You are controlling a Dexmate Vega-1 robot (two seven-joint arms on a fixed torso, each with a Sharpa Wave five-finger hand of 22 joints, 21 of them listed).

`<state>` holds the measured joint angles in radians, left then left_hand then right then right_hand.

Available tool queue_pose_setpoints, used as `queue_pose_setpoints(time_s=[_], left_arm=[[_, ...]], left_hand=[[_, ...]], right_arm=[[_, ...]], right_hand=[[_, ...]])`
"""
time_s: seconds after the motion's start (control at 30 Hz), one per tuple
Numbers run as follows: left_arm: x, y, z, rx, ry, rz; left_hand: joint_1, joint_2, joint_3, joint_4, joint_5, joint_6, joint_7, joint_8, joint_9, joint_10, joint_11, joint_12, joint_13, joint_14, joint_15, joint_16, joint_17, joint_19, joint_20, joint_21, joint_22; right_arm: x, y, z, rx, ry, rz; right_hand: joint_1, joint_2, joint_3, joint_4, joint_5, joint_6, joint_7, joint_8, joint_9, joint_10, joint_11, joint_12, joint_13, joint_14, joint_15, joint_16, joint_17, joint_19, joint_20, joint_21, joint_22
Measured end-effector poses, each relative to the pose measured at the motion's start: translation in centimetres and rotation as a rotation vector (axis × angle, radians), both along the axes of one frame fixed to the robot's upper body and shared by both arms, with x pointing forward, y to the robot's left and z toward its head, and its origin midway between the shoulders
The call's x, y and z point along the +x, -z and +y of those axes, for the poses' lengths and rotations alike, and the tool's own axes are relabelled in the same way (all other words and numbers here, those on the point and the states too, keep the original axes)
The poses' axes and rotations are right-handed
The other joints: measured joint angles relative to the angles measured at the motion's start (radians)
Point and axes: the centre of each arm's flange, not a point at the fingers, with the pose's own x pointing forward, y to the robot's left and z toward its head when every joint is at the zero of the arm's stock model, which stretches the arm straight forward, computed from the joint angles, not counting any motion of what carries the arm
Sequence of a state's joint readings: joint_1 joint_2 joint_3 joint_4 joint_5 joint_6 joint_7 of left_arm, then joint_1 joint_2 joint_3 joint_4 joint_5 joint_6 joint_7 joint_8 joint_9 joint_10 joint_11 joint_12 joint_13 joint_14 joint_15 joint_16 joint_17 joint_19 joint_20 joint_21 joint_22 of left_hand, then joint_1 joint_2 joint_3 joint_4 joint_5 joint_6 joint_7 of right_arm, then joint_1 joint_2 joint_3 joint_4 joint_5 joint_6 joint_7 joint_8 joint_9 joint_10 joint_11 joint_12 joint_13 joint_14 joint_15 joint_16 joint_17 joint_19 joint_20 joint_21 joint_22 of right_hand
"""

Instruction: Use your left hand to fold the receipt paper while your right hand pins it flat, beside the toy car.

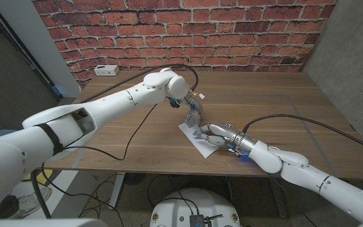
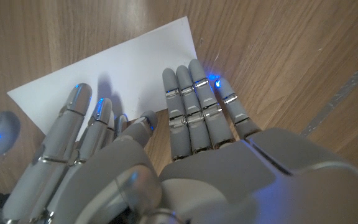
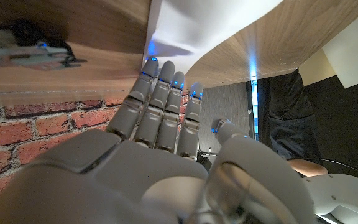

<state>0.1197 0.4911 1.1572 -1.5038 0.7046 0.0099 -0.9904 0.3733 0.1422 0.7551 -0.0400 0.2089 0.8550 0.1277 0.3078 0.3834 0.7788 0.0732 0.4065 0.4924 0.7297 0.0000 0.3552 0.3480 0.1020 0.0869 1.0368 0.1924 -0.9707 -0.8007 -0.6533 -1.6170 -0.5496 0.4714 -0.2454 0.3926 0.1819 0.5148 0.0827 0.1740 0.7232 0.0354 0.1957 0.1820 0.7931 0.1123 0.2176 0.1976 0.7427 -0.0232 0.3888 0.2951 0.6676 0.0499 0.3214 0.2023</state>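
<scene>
A white receipt paper (image 1: 196, 136) lies on the wooden table near its front edge, a little right of the middle. My left hand (image 1: 193, 117) reaches down onto its far end. In the left wrist view the outstretched left fingers (image 2: 190, 102) rest on the paper (image 2: 135, 59) at its edge. A second set of grey fingers (image 2: 73, 121) hovers over the sheet beside them. My right hand (image 1: 217, 133) comes in from the right. Its fingertips (image 3: 160, 78) hover over the paper, with the fingers bent. I cannot tell whether either thumb is under the sheet.
A small white box (image 1: 108, 70) sits at the table's back left by the brick wall. Black cables (image 1: 128, 140) trail over the table from both arms. The table's front edge (image 1: 169, 169) is close to the paper. Someone in dark clothes (image 3: 288, 106) stands beside the table.
</scene>
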Motion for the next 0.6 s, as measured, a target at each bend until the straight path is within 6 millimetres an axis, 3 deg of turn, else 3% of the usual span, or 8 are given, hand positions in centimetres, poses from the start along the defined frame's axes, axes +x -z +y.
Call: queue_pose_setpoints(time_s=[0.27, 0.6], left_arm=[[0.14, 0.54, -0.09, 0.062, -0.041, -0.033], [0.15, 0.84, -0.01, 0.081, -0.042, -0.062]], left_hand=[[-0.034, -0.01, 0.0, 0.0, -0.006, -0.036, -0.002, -0.034, -0.009, -0.037, 0.001, -0.053, -0.012, -0.07, 0.009, 0.0, 0.0, -0.002, -0.002, 0.0, -0.005], [-0.055, 0.0, 0.0, 0.0, -0.009, -0.05, -0.002, -0.035, -0.007, -0.061, -0.006, -0.058, -0.01, -0.109, 0.012, 0.0, 0.001, -0.042, 0.01, -0.021, -0.007]], right_arm=[[0.07, -0.12, 0.0, 0.001, 0.0, -0.002], [0.12, -0.17, 0.05, 0.003, 0.0, -0.002]], right_hand=[[0.0, 0.0, 0.0, 0.0, 0.0, 0.0, 0.0, 0.0, 0.0, 0.0, 0.0, 0.0, 0.0, 0.0, 0.0, 0.0, 0.0, -0.011, 0.0, 0.0, 0.0], [0.0, 0.0, 0.0, 0.0, 0.0, -0.004, -0.004, 0.0, 0.0, 0.0, 0.0, 0.0, 0.0, 0.0, 0.0, -0.005, 0.0, -0.014, 0.004, 0.0, -0.002]])
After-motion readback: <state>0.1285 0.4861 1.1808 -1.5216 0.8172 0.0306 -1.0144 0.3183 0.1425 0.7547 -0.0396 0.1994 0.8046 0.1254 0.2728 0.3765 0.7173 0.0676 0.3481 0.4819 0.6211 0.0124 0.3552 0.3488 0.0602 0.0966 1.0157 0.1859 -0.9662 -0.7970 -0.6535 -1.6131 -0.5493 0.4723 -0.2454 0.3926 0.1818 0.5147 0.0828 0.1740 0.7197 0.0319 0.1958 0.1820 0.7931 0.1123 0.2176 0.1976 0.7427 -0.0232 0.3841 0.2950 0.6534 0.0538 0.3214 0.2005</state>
